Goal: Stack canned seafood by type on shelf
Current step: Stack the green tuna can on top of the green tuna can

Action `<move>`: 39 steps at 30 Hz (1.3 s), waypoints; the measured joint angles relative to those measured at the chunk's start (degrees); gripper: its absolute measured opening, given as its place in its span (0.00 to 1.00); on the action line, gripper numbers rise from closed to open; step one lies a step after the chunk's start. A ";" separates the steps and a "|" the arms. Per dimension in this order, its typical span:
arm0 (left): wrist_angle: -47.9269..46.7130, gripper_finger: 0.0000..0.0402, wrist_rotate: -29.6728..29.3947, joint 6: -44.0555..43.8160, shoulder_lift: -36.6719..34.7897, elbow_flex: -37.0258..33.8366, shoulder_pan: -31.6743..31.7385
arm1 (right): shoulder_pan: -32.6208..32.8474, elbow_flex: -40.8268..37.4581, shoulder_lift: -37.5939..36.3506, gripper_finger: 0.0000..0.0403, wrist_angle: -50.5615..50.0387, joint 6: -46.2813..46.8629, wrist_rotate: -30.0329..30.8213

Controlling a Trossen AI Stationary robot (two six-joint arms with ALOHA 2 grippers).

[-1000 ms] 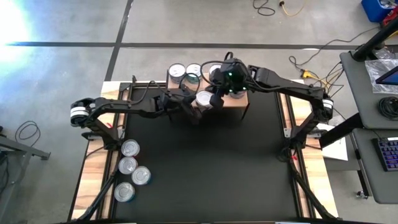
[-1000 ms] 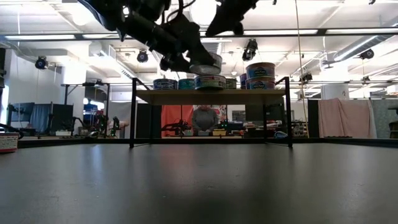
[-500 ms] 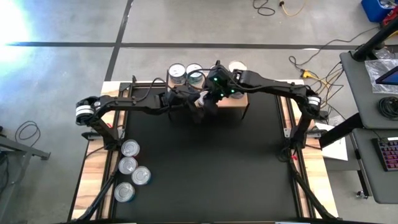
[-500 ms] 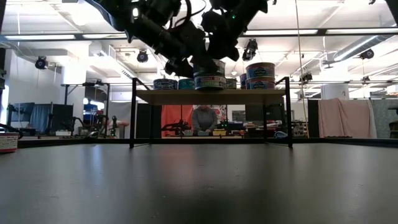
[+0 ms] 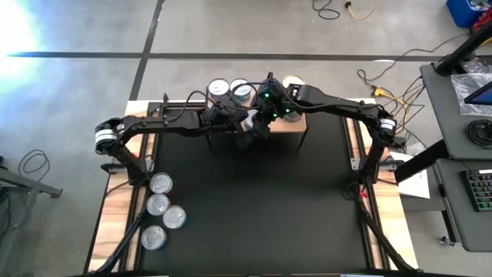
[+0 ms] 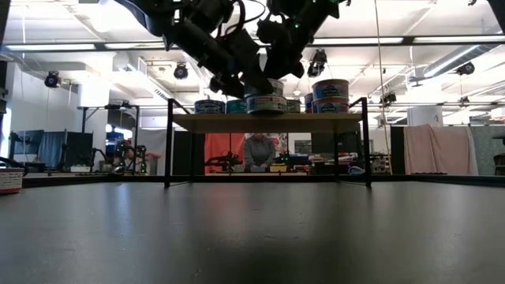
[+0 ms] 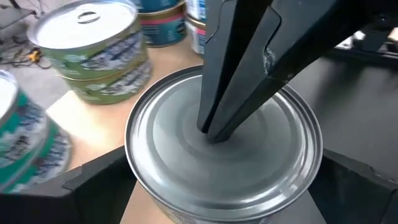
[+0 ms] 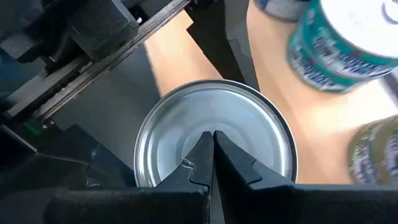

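Note:
A tin with a plain silver top (image 7: 224, 155) stands on another tin (image 6: 266, 103) on the shelf's light wood top (image 6: 316, 120). My left gripper (image 7: 224, 186) is shut on the upper tin, one dark finger on each side. My right gripper (image 8: 213, 134) is shut, and its tips rest on the tin's top. On the shelf nearby are green-labelled tins (image 7: 93, 50), teal-labelled tins (image 7: 25, 149) and a red-and-blue stack (image 6: 331, 95). In the high view both grippers meet over the shelf (image 5: 288, 125), and the tin (image 5: 250, 120) barely shows. My left gripper pinches the tin's round side wall (image 7: 134, 180) between its two fingers, slanting down from the table's left. The tin stands upright with its bottom on the tin below. My right gripper presses its shut fingertips (image 8: 202, 152) down on the middle of the tin's silver top (image 7: 214, 134), slanting down from the right.
Several more silver-topped tins (image 5: 161, 211) lie in a row at the table's near left, on the black mat (image 5: 254, 208) beside its left edge. A person (image 6: 258, 150) sits in the room behind the shelf.
My left gripper has lowered the tin onto the tin on the shelf and moved a little toward the far edge. My right gripper has swung toward the table's left from the shelf's right part and come down with shut fingers on the tin's top.

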 joint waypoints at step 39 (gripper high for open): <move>-13.05 1.00 1.81 -2.84 5.15 9.61 1.57 | -2.11 -0.55 4.19 0.02 -0.94 -8.65 -0.17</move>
